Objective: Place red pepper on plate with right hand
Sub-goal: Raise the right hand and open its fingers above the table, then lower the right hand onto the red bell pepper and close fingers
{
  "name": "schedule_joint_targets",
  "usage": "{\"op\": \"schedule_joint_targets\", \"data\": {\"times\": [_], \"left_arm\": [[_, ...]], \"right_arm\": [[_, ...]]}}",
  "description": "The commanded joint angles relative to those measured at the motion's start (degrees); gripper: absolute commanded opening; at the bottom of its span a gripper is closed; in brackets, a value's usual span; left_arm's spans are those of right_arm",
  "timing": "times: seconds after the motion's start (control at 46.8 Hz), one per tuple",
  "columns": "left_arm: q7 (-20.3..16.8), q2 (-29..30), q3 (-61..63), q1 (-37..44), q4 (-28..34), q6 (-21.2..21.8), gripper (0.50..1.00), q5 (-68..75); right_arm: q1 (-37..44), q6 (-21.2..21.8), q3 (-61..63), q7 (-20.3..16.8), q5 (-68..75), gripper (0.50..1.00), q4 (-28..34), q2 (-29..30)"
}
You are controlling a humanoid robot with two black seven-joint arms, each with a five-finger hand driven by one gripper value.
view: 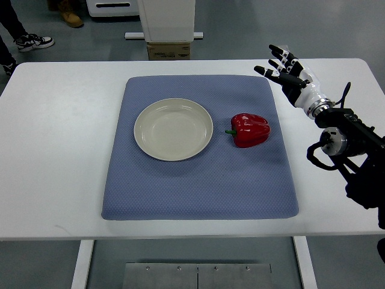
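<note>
- Pepper (251, 129), red with a green stem, lies on its side on the blue mat (198, 186), just beside the plate's right rim but not touching it; the stem points toward the plate.
- Plate (173, 129), pale and round, sits a little left of the mat's middle and holds nothing.
- Right hand (287, 75) hovers beyond the pepper and to its right, over the mat's far right corner, well apart from the pepper. Its fingers are spread wide and hold nothing.
- Right arm runs from that hand back toward the picture's right edge, over the white table (54, 150).
- Left arm does not show anywhere.
- Step in hand, as I judge it: the reach, before any grasp; the pepper is not yet lifted.
- Next move calls for bringing the hand nearer and to the left until it is over the pepper, lowering it, and closing the fingers around the rounded body. The glossy skin may slip, so a wrap around the widest part seems safest.
- After that, a short carry left to the plate.
</note>
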Motion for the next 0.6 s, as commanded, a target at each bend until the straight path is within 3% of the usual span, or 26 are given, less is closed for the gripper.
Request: {"op": "schedule_joint_targets", "data": {"times": [0.0, 0.299, 0.577], "left_arm": [[0.0, 0.0, 0.0, 0.0, 0.0, 0.0, 1.0, 0.0], [0.0, 0.0, 0.0, 0.0, 0.0, 0.0, 1.0, 0.0], [0.0, 0.0, 0.0, 0.0, 0.0, 0.0, 1.0, 0.0]], "right_arm": [[0.7, 0.9, -2.4, 0.8, -0.4, 0.998, 0.5, -1.4], [8.8, 2.1, -20.8, 5.6, -1.5, 0.981, 1.3, -7.4], [13.2, 3.6, -28.6, 6.2, -7.7, 0.987, 3.4, -8.4]]}}
